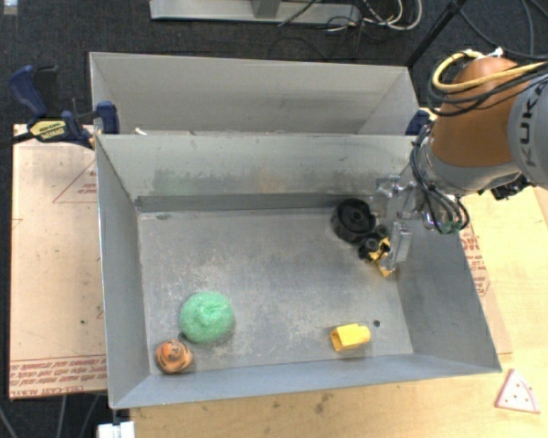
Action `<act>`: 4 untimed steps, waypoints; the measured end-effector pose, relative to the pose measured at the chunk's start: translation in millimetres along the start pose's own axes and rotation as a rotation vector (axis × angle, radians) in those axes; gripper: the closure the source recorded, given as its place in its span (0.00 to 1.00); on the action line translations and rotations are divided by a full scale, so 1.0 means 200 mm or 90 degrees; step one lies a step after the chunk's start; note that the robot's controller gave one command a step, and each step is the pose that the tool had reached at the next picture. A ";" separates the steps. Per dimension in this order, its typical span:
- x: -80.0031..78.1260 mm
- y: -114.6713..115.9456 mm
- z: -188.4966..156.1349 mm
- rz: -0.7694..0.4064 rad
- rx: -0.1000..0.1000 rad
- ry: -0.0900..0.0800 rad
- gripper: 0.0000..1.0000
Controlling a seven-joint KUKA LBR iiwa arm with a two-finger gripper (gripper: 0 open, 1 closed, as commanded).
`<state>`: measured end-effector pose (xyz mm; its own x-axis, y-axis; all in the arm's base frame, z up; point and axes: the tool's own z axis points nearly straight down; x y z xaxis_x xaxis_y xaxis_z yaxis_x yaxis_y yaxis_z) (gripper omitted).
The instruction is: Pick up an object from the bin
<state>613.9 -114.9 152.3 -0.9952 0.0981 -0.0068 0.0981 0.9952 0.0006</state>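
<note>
A grey metal bin [256, 263] is seen from above, with a few loose things spread over its floor. Furthest to the left, close to the near left corner, a small round orange-brown object [173, 357] is found. It is touched on its upper right by a fuzzy green ball [206, 318]. Further right, near the front wall, a small yellow block [350, 337] is seen lying alone, well apart from the rest. Towards the back right of the floor, a black round disc-like object [354, 219] is placed near the rear wall. Just beside it, on its lower right, a small black-and-yellow object [375, 247] is found. The end effector [392, 261] is lowered into the bin's right part, with its tip down at the floor. The black-and-yellow object lies immediately to its left, touching it or very nearly so; which of the two cannot be told. Whether the end effector is wide or narrow cannot be told, nor whether anything is held in it. The black disc lies near it, up and to the left.
</note>
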 end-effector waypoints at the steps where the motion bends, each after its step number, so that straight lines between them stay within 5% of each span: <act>1: 0.00 0.01 0.07 0.011 -0.001 0.005 0.00; 2: 0.02 -0.07 0.21 -0.051 0.000 0.002 0.00; 4: -0.05 -0.05 0.34 0.010 0.001 0.000 0.00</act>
<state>623.7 -125.0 84.6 -0.9935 0.1138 -0.0064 0.1138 0.9935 -0.0002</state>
